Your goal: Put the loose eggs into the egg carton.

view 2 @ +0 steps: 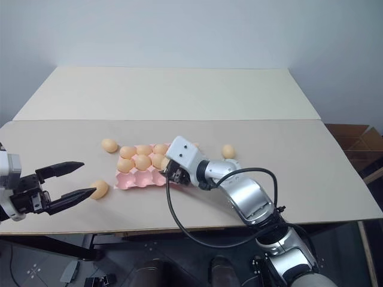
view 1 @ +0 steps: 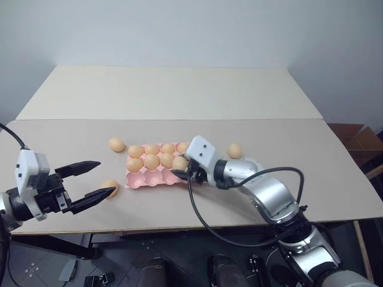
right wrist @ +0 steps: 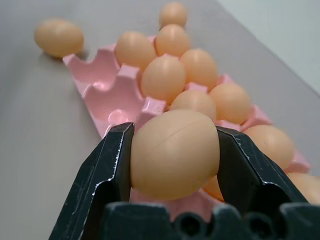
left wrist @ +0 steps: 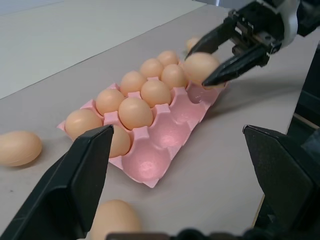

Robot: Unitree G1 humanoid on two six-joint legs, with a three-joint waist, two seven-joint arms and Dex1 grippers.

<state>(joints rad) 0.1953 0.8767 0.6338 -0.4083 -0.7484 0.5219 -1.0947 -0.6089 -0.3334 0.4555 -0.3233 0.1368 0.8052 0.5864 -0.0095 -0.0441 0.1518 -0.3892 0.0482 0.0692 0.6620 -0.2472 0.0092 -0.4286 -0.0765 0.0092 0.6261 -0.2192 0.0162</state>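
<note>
The pink egg carton point(view 1: 145, 179) lies on the table's near half, with several tan eggs in its back and middle rows and bare cups along the front row point(left wrist: 150, 167). My right gripper point(right wrist: 175, 131) is shut on one egg point(left wrist: 200, 67), held just above the carton's right end. Three loose eggs lie on the table: one behind the carton's left end point(view 1: 116, 144), one at its front left point(view 1: 111, 186), one to the right point(view 1: 234, 150). My left gripper point(view 1: 105, 177) stands open and empty, level with the front-left egg and just left of it.
The tan table point(view 1: 72, 131) joins a second, paler board point(view 1: 173, 89) behind it. A black cable point(view 1: 203, 221) loops from my right wrist over the table's front edge. A brown cardboard box point(view 1: 359, 140) stands past the right edge.
</note>
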